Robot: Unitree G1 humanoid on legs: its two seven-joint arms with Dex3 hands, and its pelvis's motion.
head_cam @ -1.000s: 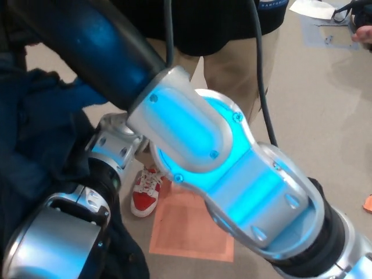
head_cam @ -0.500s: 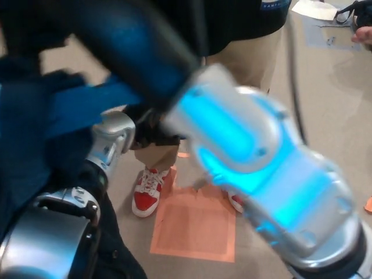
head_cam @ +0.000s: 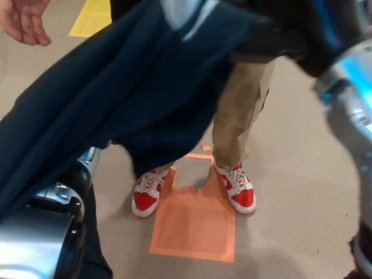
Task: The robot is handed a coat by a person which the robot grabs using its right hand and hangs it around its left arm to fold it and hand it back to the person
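Note:
A dark navy coat point(head_cam: 133, 87) stretches in a broad band from the top right down to the lower left. It lies over my left arm point(head_cam: 43, 229), whose silver and black shell shows at the bottom left. My left hand is hidden under the cloth. My right arm point(head_cam: 349, 110), silver with a blue glow, rises blurred along the right edge. A dark blurred shape at the coat's upper end point(head_cam: 290, 40) may be my right hand; its grip cannot be made out. A person's open hand point(head_cam: 23, 20) shows at the top left.
The person stands close in front, in khaki trousers point(head_cam: 241, 110) and red and white shoes point(head_cam: 235, 186). An orange taped square point(head_cam: 195, 224) marks the grey floor by the feet. A yellow floor marking point(head_cam: 93, 17) lies at the top left.
My right arm has swung up and to the right, out of the middle of the picture. The coat is now drawn out across the view, and the person's legs and both shoes show.

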